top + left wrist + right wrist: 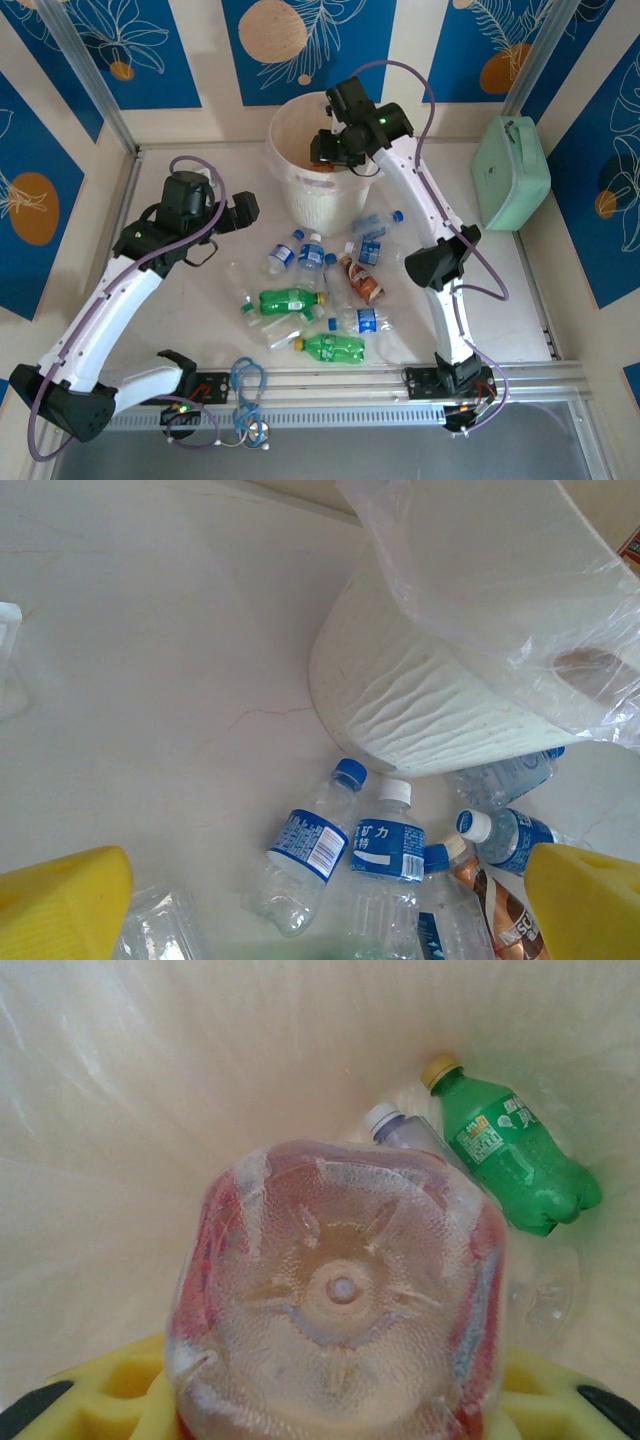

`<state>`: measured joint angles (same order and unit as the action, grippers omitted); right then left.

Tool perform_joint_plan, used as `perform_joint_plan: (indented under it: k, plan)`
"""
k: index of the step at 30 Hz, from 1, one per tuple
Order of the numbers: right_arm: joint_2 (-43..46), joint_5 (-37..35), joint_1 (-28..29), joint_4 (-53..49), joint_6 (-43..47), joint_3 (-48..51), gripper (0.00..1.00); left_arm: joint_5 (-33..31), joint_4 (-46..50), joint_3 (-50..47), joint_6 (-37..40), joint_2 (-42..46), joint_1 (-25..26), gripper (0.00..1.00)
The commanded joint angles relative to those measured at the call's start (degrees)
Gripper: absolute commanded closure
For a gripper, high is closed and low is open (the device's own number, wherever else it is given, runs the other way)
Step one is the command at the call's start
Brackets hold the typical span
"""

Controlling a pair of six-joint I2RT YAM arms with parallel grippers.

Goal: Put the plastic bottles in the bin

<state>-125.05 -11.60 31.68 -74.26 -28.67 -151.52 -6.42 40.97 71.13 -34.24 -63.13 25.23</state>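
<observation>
We find a green bottle [510, 1155] and a clear bottle [395, 1125] in the bin [300, 205]. Right pincer [335, 150] clamps a red-labelled bottle [340, 1300] inside it; left pincer [247, 210] apart beside it.

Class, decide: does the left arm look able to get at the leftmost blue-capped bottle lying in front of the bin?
Probably yes. The left gripper hangs open above the blue-capped bottle, which lies uncovered on the table. Nothing stands between them, though a white-capped bottle lies close beside it.
</observation>
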Motion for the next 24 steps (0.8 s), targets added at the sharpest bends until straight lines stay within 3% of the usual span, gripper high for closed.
perform_joint_plan:
  k: [1,14,17,21,24]
  plan:
    - [0.0,1.3,0.8,-2.9,0.3,0.0,0.67,1.0,0.1,-1.0,-0.2,-0.2,-0.8,0.00]
    - [0.8,1.2,0.5,-3.3,-2.0,0.9,0.67,-0.3,2.3,-3.3,-1.8,-0.8,-1.0,0.00]
    - [0.3,1.3,-0.8,-3.6,-2.6,0.1,0.57,-2.5,6.1,-6.0,-4.0,0.4,-1.0,0.00]
    - [0.1,1.1,-1.2,-3.3,-2.1,-0.3,0.31,-3.9,10.2,-11.1,-7.1,2.6,-1.3,0.00]
    - [0.2,0.5,-1.3,-3.6,-2.1,-1.7,0.21,-3.7,11.9,-14.5,-9.1,3.4,-1.4,0.00]
